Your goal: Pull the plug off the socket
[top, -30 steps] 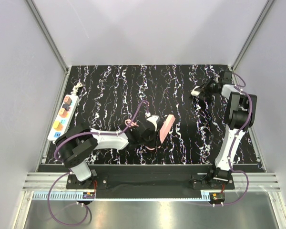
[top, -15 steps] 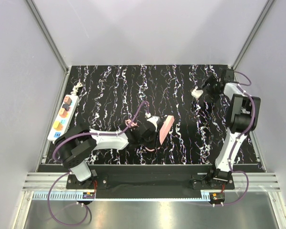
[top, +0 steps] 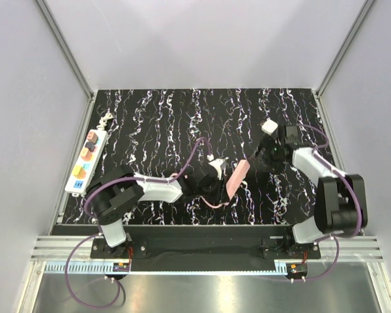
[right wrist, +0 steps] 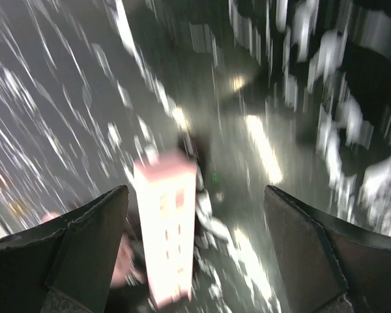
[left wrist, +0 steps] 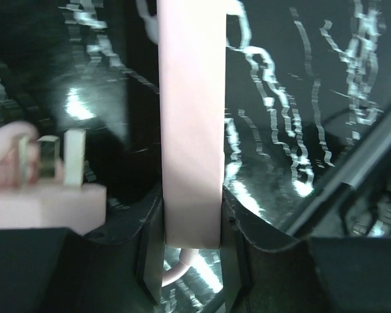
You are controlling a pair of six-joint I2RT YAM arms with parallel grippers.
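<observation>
A white power strip lies flat along the left edge of the table (top: 156,117), hard against the left wall, long axis running near to far, with its bundled white cord (top: 106,120) at the far end. Too small to tell whether anything sits in its outlets. The table is black with white marble-like veining and glossy: the left wrist view shows bright glare on it. Pale grey walls (top: 202,39) close in three sides, with aluminium posts (top: 65,52) at the far corners and a metal rail (top: 202,251) along the near edge. Left gripper (top: 221,184) is at table centre, clamped on the socket, a pink strip (top: 238,176). In the left wrist view that strip (left wrist: 192,117) stands between the fingers (left wrist: 150,261), and a pink plug (left wrist: 45,189) with bare metal prongs shows at left, free of any outlet. Right gripper (top: 263,158) hovers just beyond the strip's far end. Its wrist view is blurred, but the jaws are spread wide and hold nothing, with the strip's end (right wrist: 166,228) showing between them. A white cube adapter (top: 269,126) sits alone on the table, a little beyond the right gripper.
</observation>
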